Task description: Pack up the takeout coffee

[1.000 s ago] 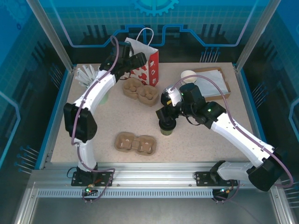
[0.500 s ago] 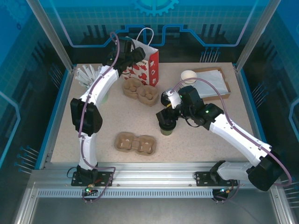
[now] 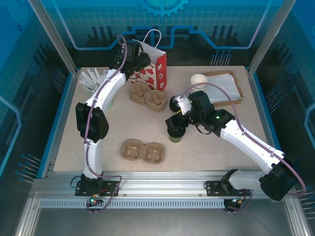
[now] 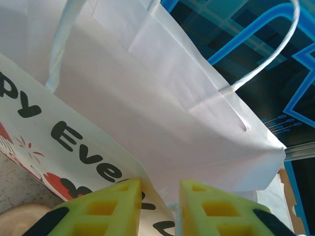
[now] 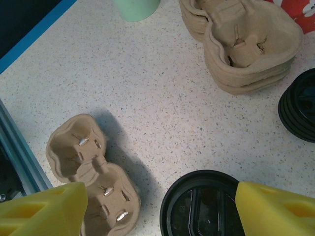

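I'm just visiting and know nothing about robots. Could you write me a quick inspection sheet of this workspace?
Surface: speckled beige table, no spills seen.
Job's things: takeout coffee, lidded and upright; red-and-white paper bag standing at the back.
Clutter: stack of pulp carriers, single carrier, black lid stack, pale green cup, brown tray holding paper.
Grippers: left gripper, jaws narrowly apart around the bag's rim; right gripper, open wide, held above and short of the coffee's lid.
Cables: purple cables loop along both arms, no snag seen.
Surroundings: blue panelled walls, metal frame.
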You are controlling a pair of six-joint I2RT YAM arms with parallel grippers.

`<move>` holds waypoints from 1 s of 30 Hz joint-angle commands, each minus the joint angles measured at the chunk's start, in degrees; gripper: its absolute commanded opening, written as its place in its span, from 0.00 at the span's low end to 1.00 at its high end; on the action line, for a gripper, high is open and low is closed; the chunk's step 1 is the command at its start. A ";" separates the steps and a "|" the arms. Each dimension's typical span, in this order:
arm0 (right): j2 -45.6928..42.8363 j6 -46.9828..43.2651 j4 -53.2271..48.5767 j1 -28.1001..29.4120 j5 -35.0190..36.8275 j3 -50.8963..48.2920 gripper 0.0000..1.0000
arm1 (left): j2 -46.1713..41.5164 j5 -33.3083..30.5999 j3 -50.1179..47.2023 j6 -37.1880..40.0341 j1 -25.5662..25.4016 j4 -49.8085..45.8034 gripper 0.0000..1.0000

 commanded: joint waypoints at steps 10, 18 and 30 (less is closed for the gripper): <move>0.59 0.56 0.62 -0.86 -1.53 -0.11 0.80 | -1.36 -4.24 3.39 3.42 0.64 -0.97 0.10; -0.26 0.34 -0.42 -0.92 -1.02 0.02 0.81 | -2.99 -6.99 9.53 7.89 1.07 -2.36 0.02; -6.37 -2.19 -6.20 -3.53 2.21 5.92 0.81 | -13.57 0.27 14.29 17.22 1.07 -5.09 0.00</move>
